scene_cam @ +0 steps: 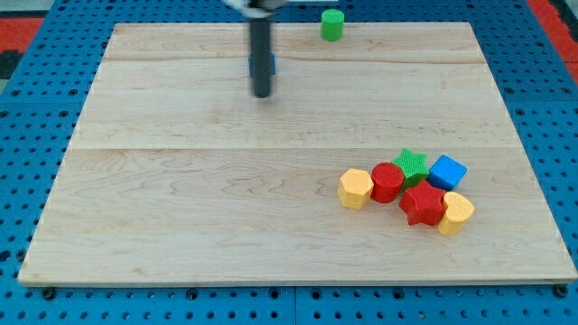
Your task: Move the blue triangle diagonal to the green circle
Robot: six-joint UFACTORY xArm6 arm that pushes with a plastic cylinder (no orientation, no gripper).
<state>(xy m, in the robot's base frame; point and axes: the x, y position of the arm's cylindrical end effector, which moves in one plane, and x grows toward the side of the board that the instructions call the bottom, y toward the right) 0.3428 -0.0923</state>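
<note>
Near the board's (181, 226) top edge, my tip (262, 94) is just short of the blue triangle (270, 64).

No readable text

No letters, numbers, labels or brand marks can be read on the blocks, the rod or the wooden surface (181, 199).

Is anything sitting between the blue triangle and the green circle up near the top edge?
Nothing visible does. The blue triangle is mostly hidden behind the rod, with my tip just below it. The board between it and the green circle shows only bare wood. The other blocks are clustered far off at the view's lower right.
</note>
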